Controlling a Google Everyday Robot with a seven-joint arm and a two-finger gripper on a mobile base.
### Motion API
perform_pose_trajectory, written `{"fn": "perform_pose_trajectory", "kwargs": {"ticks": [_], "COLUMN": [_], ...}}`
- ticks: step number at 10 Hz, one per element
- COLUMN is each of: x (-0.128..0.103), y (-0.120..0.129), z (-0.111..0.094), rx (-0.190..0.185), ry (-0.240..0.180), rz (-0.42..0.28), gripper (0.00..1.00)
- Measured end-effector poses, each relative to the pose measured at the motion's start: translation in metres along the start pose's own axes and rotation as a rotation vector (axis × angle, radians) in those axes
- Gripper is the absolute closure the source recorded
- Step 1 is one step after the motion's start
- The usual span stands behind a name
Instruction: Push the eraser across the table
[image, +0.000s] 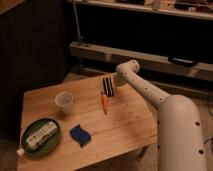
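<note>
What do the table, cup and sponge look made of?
The table looks like pale matte wood: plank seams show. The cup is probably thin clear plastic, translucent. The sponge is likely foam: dull blue, wavy edge. The gripper is beside the eraser, near the far edge.

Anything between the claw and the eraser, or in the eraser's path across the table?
Nothing visible separates the claw from the eraser just left of it. The orange carrot lies right in front of the eraser, so a push toward the table's near edge would likely hit it.
</note>
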Motion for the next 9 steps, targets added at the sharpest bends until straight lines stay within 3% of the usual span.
{"fn": "perform_pose_trajectory", "kwargs": {"ticks": [2,5,9], "x": [-0.006,-0.017,-0.053], "y": [-0.003,-0.018,-0.044], "z": [0.009,0.02,0.029], "rx": [0.009,0.054,0.115], "ry": [-0.009,-0.019,-0.079], "rz": [0.002,-0.021,-0.087], "gripper": [1.0,1.0,1.0]}}
